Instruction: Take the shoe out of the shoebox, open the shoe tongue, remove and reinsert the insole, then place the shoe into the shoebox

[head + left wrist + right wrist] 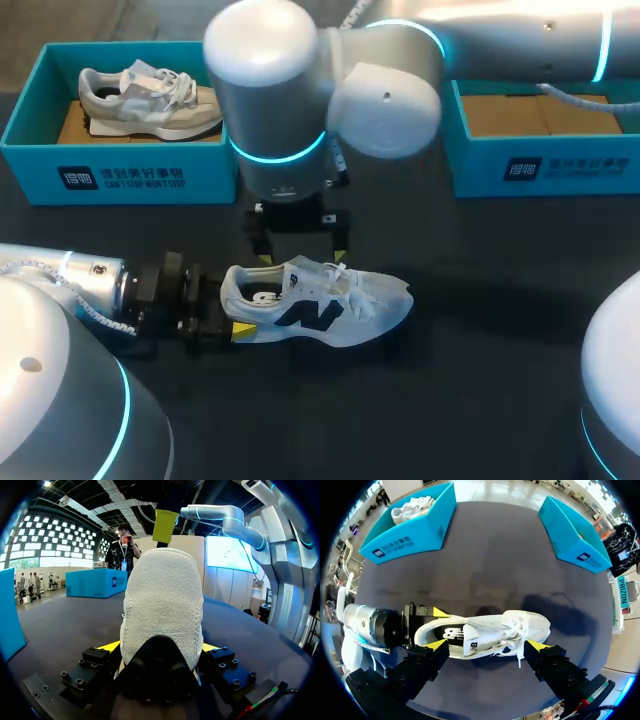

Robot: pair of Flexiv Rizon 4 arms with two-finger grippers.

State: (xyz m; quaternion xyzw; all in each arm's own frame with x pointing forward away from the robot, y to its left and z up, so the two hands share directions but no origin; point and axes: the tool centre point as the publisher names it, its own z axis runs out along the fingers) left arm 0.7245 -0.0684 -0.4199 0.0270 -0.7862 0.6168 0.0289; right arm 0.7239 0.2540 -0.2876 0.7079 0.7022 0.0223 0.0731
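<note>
In the head view the white sneaker (325,305) stands on its sole near the middle of the dark table (480,390), toe toward the right edge and outside any box. The left gripper (232,310), coming in from the near left corner, is clamped on the sneaker's heel, with a yellow tip at each side. The right gripper (302,257), on an arm reaching across from the far right corner, hangs just above the collar and laces with its fingers spread and nothing between them. At the far left corner the left shoebox (120,175) holds a grey sneaker (150,95). Along the far edge toward the right, the right shoebox (545,165) shows only a cardboard floor where it is visible. In the left wrist view the heel fills the space between this gripper's fingers, and both press its sides. In the right wrist view the sneaker lies under the spread fingers, apart from both. Its laces look crossed over the tongue, and the insole can be seen. I judge the first step done: the shoe is out and steadied. Opening the tongue seems the step in hand. Pulling and refitting the insole, then boxing the shoe, remain.
</note>
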